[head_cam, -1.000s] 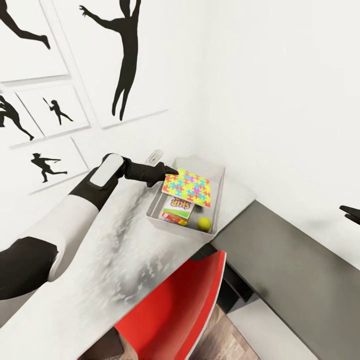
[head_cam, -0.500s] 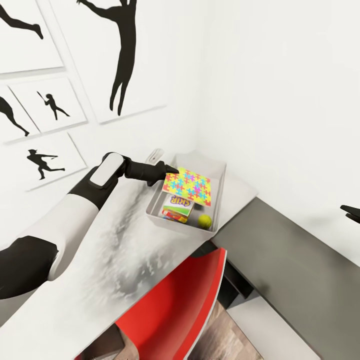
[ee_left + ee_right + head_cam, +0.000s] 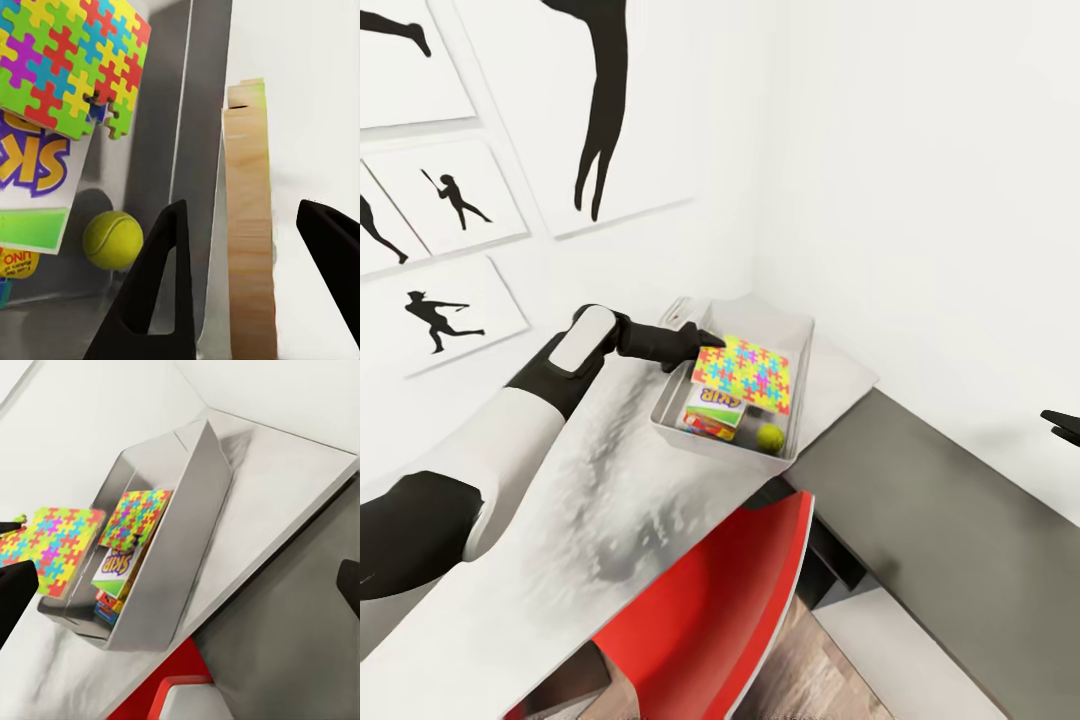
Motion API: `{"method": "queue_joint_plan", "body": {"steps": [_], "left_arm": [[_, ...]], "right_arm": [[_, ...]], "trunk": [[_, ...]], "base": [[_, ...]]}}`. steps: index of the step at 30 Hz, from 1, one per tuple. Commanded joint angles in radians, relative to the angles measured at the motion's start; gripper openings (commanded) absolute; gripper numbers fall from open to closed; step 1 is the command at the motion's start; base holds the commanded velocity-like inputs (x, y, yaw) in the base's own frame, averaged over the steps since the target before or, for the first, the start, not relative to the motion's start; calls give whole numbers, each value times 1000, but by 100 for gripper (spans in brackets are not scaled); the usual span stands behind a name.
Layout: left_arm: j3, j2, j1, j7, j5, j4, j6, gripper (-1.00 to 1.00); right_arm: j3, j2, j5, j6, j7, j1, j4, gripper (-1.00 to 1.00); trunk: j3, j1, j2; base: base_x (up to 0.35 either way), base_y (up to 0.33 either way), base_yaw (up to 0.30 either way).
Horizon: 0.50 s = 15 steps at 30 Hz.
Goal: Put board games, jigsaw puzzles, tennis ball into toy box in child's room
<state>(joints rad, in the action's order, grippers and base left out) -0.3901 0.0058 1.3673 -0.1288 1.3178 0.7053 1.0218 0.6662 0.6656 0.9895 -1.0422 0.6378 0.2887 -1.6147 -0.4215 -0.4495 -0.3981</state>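
The light grey toy box [image 3: 710, 445] stands in the table's [image 3: 610, 480] back corner. Over its left part hangs a jigsaw puzzle [image 3: 745, 372], nearly flat, with my left gripper [image 3: 708, 342] shut on its corner. In the left wrist view the fingers straddle that puzzle's pale edge [image 3: 247, 225]. In the box lie a second jigsaw puzzle [image 3: 135, 517], the green-yellow Skip-Bo board game [image 3: 715, 398], a small orange-red box [image 3: 708, 427] and the tennis ball [image 3: 770, 437]. My right gripper [image 3: 1060, 425] hovers open far to the right, over the table's dark section [image 3: 940, 520].
A red chair [image 3: 710, 620] is tucked under the table's front edge below the box. White walls meet in a corner just behind the box. Black silhouette posters [image 3: 440, 310] hang on the left wall. Bare marbled tabletop stretches along my left arm.
The head view has drifted slightly. My left gripper and the puzzle in it have sunk a little toward the box. The right gripper has stayed put.
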Motion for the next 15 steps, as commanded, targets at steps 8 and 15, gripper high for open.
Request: {"method": "queue_joint_plan", "body": {"steps": [8,15], "left_arm": [[-2,-4,8,23,-22,-28,1,-100],[-3,-4,15,32,-27,-35,1,-100]], "right_arm": [[1,-1,-5,-5,6,1,0,100],[1,-1,-5,-5,6,2,0,100]], "trunk": [[-15,0,-2],[-26,0,-2]], "base": [[0,0,0],[0,0,0]]}}
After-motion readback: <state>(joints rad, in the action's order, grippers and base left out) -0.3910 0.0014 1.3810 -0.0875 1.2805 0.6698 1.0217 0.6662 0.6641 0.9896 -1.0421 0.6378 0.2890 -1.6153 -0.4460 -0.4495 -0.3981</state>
